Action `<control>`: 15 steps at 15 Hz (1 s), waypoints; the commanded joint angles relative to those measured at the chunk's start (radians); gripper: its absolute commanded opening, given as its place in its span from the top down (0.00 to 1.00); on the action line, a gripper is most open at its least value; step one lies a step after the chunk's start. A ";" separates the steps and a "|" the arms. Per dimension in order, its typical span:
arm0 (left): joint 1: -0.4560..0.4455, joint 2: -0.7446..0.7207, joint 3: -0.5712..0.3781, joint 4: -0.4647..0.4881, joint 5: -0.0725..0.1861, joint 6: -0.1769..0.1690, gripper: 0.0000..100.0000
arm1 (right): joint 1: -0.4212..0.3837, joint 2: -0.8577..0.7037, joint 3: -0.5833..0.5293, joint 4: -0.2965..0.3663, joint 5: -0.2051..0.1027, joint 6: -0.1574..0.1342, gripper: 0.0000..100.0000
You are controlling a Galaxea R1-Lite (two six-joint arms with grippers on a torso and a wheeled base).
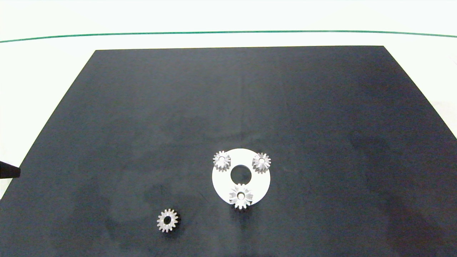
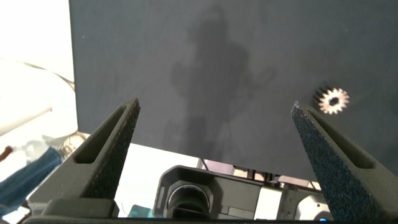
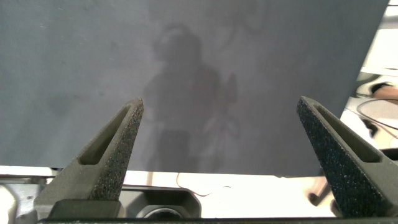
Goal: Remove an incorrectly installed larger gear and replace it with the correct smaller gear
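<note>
Larger gear [image 1: 241,196]: on the white disc's [image 1: 221,180] near edge, hard, heavy-looking, pointy; grab its teeth from both sides.
Smaller gear [image 1: 167,220]: flat on the black mat [image 1: 228,107], near-left.
Left tool [image 2: 214,155]: wide open, holding nothing.
Right tool [image 3: 217,155]: wide open, holding nothing.

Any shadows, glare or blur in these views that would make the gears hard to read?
Head view: even light, faint shadow patches on the black mat; the larger gear on the white disc shows teeth clearly. Left wrist view: the smaller gear is bright and slightly soft; a shadow crosses the mat. Right wrist view: shadow only, no gear.
</note>
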 commanded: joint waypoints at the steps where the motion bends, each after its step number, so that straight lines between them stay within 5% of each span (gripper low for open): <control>1: -0.009 -0.034 -0.004 0.006 0.001 -0.001 0.00 | 0.102 0.051 -0.024 0.005 -0.005 0.046 0.00; 4: -0.009 -0.049 -0.024 0.014 0.001 -0.018 0.00 | 0.203 0.140 -0.158 0.049 -0.031 0.050 0.00; 6: -0.008 -0.063 -0.041 0.014 0.001 -0.021 0.00 | 0.315 0.206 -0.230 0.052 -0.060 0.115 0.00; 8: -0.008 -0.078 -0.049 0.015 0.001 -0.021 0.00 | 0.467 0.288 -0.276 0.051 -0.196 0.196 0.00; 9: -0.006 -0.081 -0.049 0.015 0.001 -0.021 0.00 | 0.533 0.315 -0.299 0.052 -0.232 0.230 0.00; 13: -0.006 -0.091 -0.050 0.017 0.001 -0.021 0.00 | 0.766 0.450 -0.382 0.057 -0.279 0.350 0.00; 15: -0.006 -0.091 -0.050 0.017 0.001 -0.021 0.00 | 0.823 0.536 -0.419 0.057 -0.357 0.377 0.00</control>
